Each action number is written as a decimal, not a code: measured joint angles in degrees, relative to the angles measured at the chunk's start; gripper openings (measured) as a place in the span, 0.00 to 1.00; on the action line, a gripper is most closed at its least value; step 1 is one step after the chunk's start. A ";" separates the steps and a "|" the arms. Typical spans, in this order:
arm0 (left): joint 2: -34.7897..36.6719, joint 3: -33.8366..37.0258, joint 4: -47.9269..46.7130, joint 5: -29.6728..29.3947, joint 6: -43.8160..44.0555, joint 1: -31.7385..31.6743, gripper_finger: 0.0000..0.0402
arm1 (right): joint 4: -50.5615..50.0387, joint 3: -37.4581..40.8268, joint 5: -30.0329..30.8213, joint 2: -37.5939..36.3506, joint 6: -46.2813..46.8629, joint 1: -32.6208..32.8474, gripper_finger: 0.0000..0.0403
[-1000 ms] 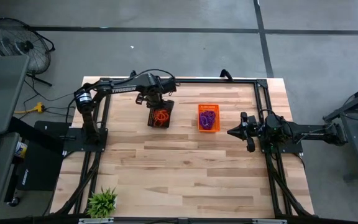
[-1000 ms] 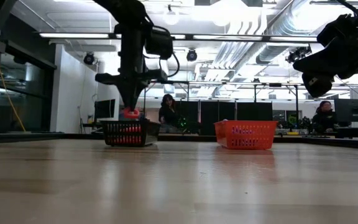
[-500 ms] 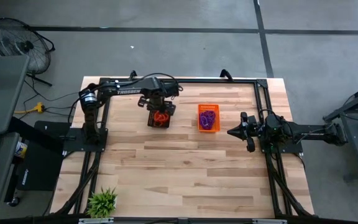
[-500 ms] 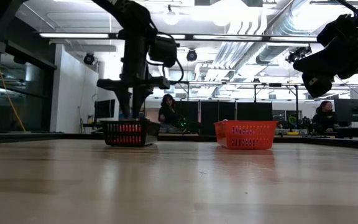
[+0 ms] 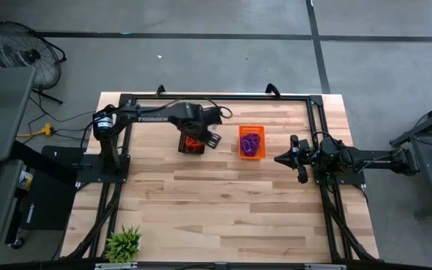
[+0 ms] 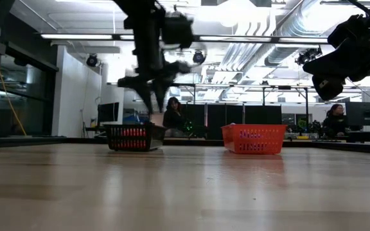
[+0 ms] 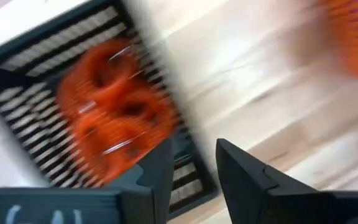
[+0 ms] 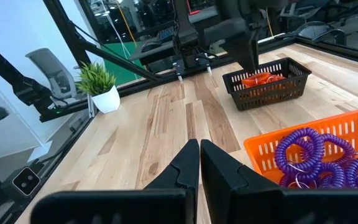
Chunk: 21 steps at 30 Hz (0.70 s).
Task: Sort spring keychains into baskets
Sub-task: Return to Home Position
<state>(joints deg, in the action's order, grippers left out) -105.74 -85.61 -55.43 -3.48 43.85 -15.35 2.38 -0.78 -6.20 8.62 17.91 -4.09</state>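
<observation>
Moving rightward from the black basket (image 6: pixel 132 137), the left pincer (image 7: pixel 194 148) hangs parted, empty; right pincer (image 8: pixel 199 144) waits closed.

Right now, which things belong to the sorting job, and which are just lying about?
Job: orange keychains in black basket; purple keychains in orange basket; left gripper above black basket, right gripper near orange basket.
Lying about: potted plant, fan.

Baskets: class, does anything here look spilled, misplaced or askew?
Nothing stands out. The orange keychains lie in the black basket, purple keychains in the orange basket; both stand upright and no loose keychain shows on the table. The left gripper hovers by the black basket, fingers open.
</observation>
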 joint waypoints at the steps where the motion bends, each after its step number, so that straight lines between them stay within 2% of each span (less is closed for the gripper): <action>1: 0.05 -0.10 2.30 -0.85 -0.36 1.21 0.28 | 0.01 0.00 0.00 0.00 -0.01 0.00 0.03; 5: 0.89 0.05 9.05 -4.19 -3.88 5.25 0.24 | 0.02 0.00 0.02 0.00 0.00 0.02 0.03; 8: 1.78 -0.10 15.87 -4.47 -7.81 7.41 0.20 | 0.02 0.00 0.00 0.00 -0.01 0.01 0.03; 14: 2.41 -0.02 27.39 -3.11 -12.68 9.88 0.15 | 0.02 0.00 0.00 0.00 -0.01 0.00 0.03; 21: 6.36 1.66 33.50 -1.18 -15.74 9.90 0.12 | 0.02 0.00 0.01 0.01 0.00 -0.01 0.03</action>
<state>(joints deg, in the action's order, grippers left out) -99.38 -83.94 -21.93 -4.66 28.11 -5.45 2.39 -0.78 -6.19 8.64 17.91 -4.10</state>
